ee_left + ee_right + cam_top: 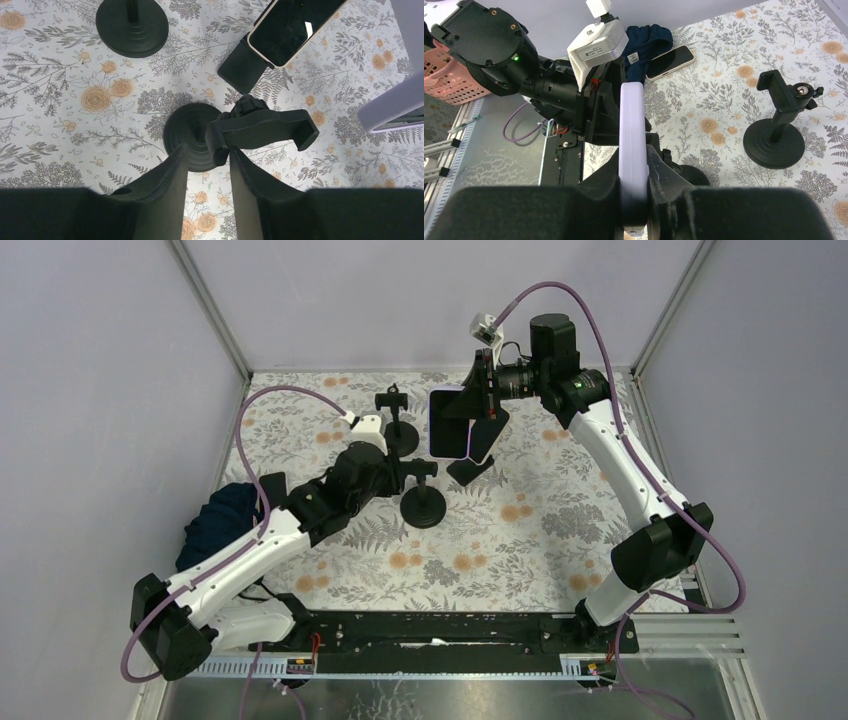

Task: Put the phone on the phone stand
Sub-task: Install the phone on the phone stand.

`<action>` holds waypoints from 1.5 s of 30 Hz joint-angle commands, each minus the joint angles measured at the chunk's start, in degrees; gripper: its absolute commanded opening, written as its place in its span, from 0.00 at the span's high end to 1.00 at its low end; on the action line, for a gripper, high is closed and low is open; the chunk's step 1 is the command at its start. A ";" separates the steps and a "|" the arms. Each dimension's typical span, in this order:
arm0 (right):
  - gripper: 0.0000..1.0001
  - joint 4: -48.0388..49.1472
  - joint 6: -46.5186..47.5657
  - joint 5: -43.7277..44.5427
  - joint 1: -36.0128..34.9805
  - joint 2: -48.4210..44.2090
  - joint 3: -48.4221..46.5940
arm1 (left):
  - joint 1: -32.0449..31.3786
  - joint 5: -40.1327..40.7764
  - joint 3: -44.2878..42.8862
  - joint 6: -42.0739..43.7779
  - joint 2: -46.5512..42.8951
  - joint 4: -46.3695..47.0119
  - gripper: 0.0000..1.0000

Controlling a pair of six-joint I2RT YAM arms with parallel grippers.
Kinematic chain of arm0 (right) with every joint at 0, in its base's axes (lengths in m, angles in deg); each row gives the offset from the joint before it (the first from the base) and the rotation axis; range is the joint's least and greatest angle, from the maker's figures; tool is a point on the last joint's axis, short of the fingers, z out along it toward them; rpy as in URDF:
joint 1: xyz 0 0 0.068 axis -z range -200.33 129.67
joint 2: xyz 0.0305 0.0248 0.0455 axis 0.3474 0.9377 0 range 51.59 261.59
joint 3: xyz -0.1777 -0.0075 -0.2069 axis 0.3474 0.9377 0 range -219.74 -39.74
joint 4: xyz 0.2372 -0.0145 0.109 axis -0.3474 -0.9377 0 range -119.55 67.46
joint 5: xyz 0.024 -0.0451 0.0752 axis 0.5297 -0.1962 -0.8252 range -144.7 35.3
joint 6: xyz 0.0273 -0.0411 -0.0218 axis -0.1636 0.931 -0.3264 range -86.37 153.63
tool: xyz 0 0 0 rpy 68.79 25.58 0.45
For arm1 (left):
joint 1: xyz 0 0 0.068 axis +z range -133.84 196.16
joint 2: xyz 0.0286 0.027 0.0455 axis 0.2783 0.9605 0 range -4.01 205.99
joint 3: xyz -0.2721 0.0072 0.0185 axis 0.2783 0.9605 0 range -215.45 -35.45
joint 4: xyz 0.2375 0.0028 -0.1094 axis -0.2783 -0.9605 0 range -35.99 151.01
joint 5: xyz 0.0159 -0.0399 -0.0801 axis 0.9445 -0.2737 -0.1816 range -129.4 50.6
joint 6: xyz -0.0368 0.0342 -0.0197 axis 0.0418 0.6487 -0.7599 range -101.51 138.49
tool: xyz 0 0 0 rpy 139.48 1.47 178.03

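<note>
Pinching the phone [632, 115] across its thickness, the right gripper [633, 170] holds it above the far middle of the table. The right wrist view shows its lavender case edge-on, while the overhead view shows its dark screen.

Just in front of it is the phone stand [262, 129]. The left gripper [207, 152] has its fingers spread either side of one end of the stand's clamp.

Only the left wrist view shows the gap left there. It also shows a flat black block [240, 67] under a pale-rimmed dark screen [295, 25]; I cannot tell whether that screen is the held phone.

The right wrist and overhead views show a second phone [670, 62] lying beside a dark blue cloth [646, 42], and only the former shows a pink basket [449, 75].

A second stand [774, 145] is further back. A floral covering [540, 520] lies on the table, and the walls [100, 390] are plain grey-lilac.
</note>
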 commanded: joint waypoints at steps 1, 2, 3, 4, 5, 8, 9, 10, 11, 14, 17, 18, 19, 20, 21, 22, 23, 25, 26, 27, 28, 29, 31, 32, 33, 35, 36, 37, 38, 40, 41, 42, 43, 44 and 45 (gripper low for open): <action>1.00 3.13 -1.18 -1.10 -0.58 -1.35 -1.80 | -0.23 0.83 -1.78 1.63 0.90 1.22 0.60; 1.00 3.21 -1.14 -1.10 -0.63 -1.40 -1.72 | -0.23 0.87 -1.83 1.70 0.98 1.20 0.62; 1.00 3.19 -1.15 -1.10 -0.63 -1.44 -1.71 | -0.19 0.90 -1.84 1.70 1.03 1.28 0.65; 1.00 3.12 -1.10 -1.03 -0.64 -1.49 -1.63 | -0.23 0.96 -1.84 1.74 0.96 1.31 0.66; 1.00 3.16 -1.05 -1.01 -0.58 -1.52 -1.54 | -0.18 0.96 -1.84 1.82 0.99 1.34 0.66; 1.00 3.21 -1.05 -1.10 -0.63 -1.55 -1.40 | -0.19 0.82 -1.92 2.07 1.10 1.46 0.69; 1.00 3.15 -1.02 -1.14 -0.63 -1.54 -1.37 | -0.21 0.75 -1.92 2.10 1.13 1.45 0.69; 1.00 3.14 -1.01 -1.10 -0.60 -1.60 -1.31 | -0.18 0.63 -2.00 2.17 1.20 1.44 0.68; 1.00 3.12 -0.95 -1.10 -0.61 -1.62 -1.27 | -0.23 0.46 -2.13 2.24 1.21 1.49 0.67; 1.00 3.16 -1.00 -1.23 -0.64 -1.56 -1.27 | -0.23 0.26 -2.36 2.42 1.20 1.78 0.65; 1.00 3.13 -0.98 -1.34 -0.63 -1.52 -1.27 | -0.21 0.32 -2.54 2.68 1.11 2.04 0.65; 1.00 3.10 -0.94 -1.36 -0.64 -1.53 -1.19 | -0.18 0.32 -2.54 2.78 1.12 2.19 0.65; 1.00 3.13 -0.97 -1.36 -0.64 -1.53 -1.18 | -0.19 0.32 -2.54 2.87 1.04 2.32 0.66; 1.00 3.14 -0.96 -1.44 -0.64 -1.53 -1.16 | -0.21 0.29 -2.58 3.01 1.03 2.34 0.66; 1.00 3.10 -1.00 -1.45 -0.61 -1.53 -1.11 | -0.24 0.28 -2.62 3.00 0.97 2.39 0.66; 1.00 3.08 -1.00 -1.40 -0.56 -1.53 -1.09 | -0.24 0.18 -2.63 2.97 0.88 2.51 0.66; 1.00 3.15 -0.97 -1.44 -0.63 -1.53 -1.09 | -0.24 0.16 -2.56 2.99 0.59 2.70 0.67; 1.00 3.12 -1.00 -1.45 -0.63 -1.53 -1.09 | -0.22 0.05 -2.54 3.04 0.13 2.93 0.68; 1.00 3.14 -1.00 -1.49 -0.59 -1.47 -1.14 | -0.19 0.04 -2.54 3.11 -0.11 3.04 0.68; 1.00 3.14 -0.98 -1.53 -0.63 -1.45 -1.16 | -0.23 0.08 -2.54 3.11 -0.37 3.07 0.69; 1.00 3.14 -0.95 -1.56 -0.64 -1.45 -1.18 | -0.24 0.07 -2.54 3.14 -0.52 3.07 0.69; 1.00 3.13 -1.00 -1.54 -0.64 -1.45 -1.18 | -0.24 0.07 -2.54 3.23 -0.61 3.07 0.70; 1.00 3.13 -1.06 -1.54 -0.64 -1.45 -1.14 | -0.22 0.11 -2.33 3.36 -0.59 3.07 0.72; 1.00 3.14 -1.08 -1.54 -0.61 -1.50 -1.10 | -0.21 0.17 -2.17 3.40 -0.37 2.98 0.72; 1.00 3.16 -1.08 -1.54 -0.62 -1.49 -1.09 | -0.24 0.11 -2.07 3.33 -0.17 2.90 0.73; 1.00 3.14 -1.00 -1.54 -0.63 -1.62 -1.02 | -0.22 -0.17 -1.88 3.25 0.42 2.70 0.73; 1.00 3.09 -1.00 -1.54 -0.62 -1.62 -0.96 | -0.22 -0.25 -1.76 3.18 0.60 2.72 0.73; 1.00 3.14 -0.99 -1.54 -0.62 -1.64 -1.00 | -0.19 -0.34 -1.67 3.15 0.78 2.72 0.73; 1.00 3.09 -0.98 -1.58 -0.63 -1.63 -0.93 | -0.23 -0.33 -1.54 3.22 0.96 2.70 0.74; 1.00 3.05 -0.91 -1.62 -0.64 -1.62 -0.92 | -0.24 -0.25 -1.50 3.39 1.13 2.71 0.74; 1.00 3.04 -0.84 -1.69 -0.59 -1.58 -0.92 | -0.24 -0.17 -1.49 3.45 1.20 2.71 0.74; 1.00 3.05 -0.93 -1.80 -0.59 -1.54 -0.87 | -0.24 -0.09 -1.41 3.49 1.25 2.72 0.74; 1.00 3.05 -0.99 -1.84 -0.63 -1.46 -0.83 | -0.15 -0.04 -1.40 3.54 1.25 2.66 0.74; 1.00 3.17 -1.05 -1.95 -0.70 -1.38 -0.83 | -0.15 -0.11 -1.32 3.58 1.25 2.65 0.74; 1.00 3.12 -1.06 -1.97 -0.82 -1.36 -0.83 | -0.15 -0.24 -1.31 3.66 1.37 2.69 0.74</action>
